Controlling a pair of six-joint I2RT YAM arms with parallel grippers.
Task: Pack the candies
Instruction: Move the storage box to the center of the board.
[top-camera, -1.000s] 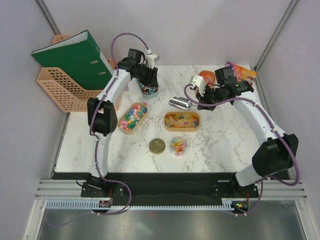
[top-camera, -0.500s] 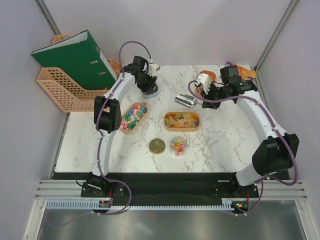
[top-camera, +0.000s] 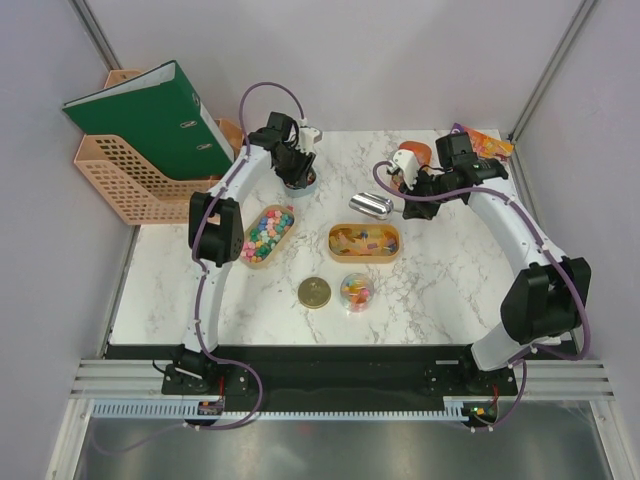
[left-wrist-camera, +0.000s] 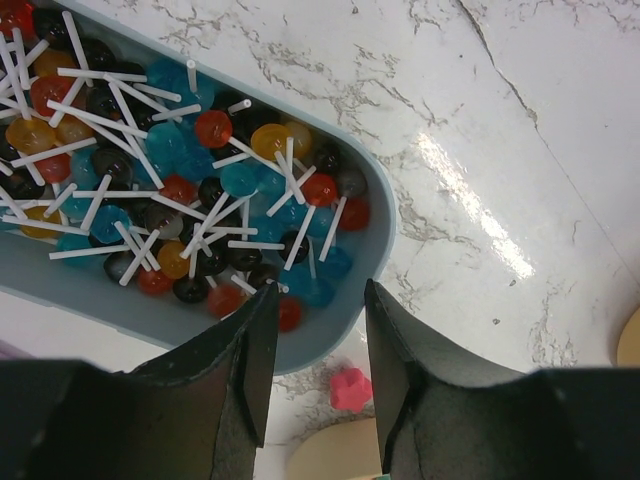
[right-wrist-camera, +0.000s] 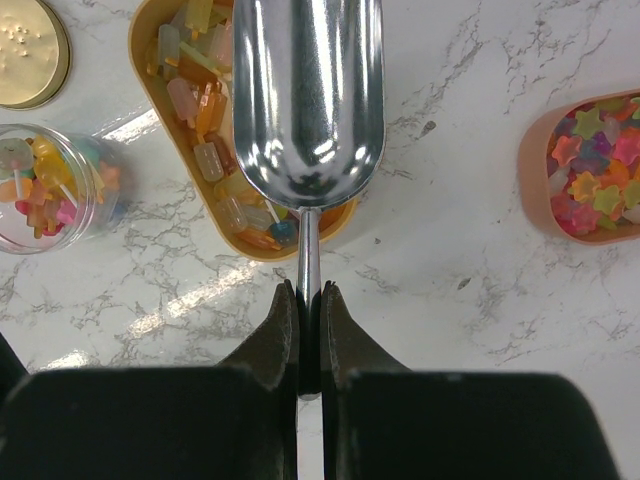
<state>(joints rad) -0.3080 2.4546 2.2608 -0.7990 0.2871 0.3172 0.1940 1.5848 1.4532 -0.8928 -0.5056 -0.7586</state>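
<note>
Scoop has barely shifted, its stem clamped in the right hand; the left hand gapes. Candies ahead seem light and loose, so scoop under them.

The top camera sits high above and behind the arm bases, looking down from afar on the whole marble table. The left wrist camera looks steeply down, very close, past the left gripper onto a blue tray of lollipops, which the top view shows under that wrist at the table's far side. The right wrist camera, likewise close and facing down, shares with the top view the scoop, tan tray, jar and gold lid.
</note>
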